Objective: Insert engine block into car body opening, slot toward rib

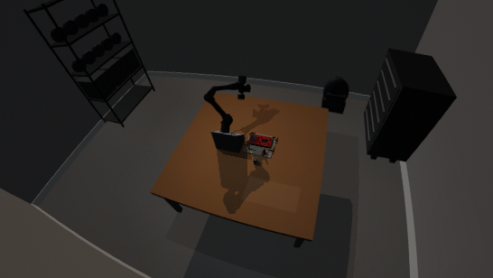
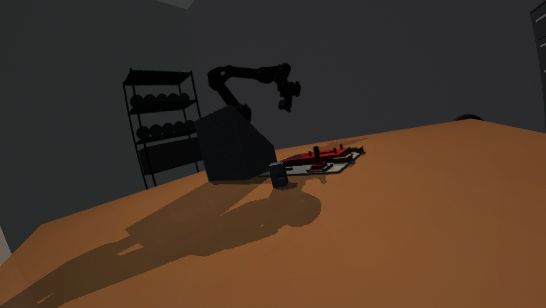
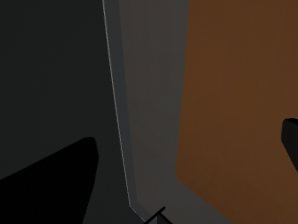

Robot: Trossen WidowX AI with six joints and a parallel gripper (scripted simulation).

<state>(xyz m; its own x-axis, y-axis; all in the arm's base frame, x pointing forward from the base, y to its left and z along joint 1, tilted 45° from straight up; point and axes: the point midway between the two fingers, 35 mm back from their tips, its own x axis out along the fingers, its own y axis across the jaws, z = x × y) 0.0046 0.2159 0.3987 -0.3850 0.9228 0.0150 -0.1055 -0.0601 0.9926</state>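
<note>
Overhead, dark angular claw (image 1: pixel 241 96) (image 2: pixel 285 109) (image 3: pixel 190 139) spread wide, above smooth orange-brown tabletop (image 1: pixel 280 180) (image 2: pixel 400 215) (image 3: pixel 240 90).

Arm (image 1: pixel 219 107) (image 2: pixel 226 92) raised, elbow bent; tool (image 1: pixel 241 97) (image 2: pixel 285 109) (image 3: pixel 190 139) pointing down, fingers wide apart.

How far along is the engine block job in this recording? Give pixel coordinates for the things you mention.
Placement doesn't look done: what appears to be the engine block (image 1: pixel 255 161) (image 2: pixel 279 176) stands on the table (image 1: pixel 289 171) (image 2: pixel 400 225) (image 3: pixel 240 75), outside the red car body (image 1: pixel 261 141) (image 2: pixel 300 158). The open gripper (image 1: pixel 241 97) (image 2: pixel 285 108) (image 3: pixel 190 139) holds nothing. Grasping, slot alignment, full seating and contact-free withdrawal remain.
</note>
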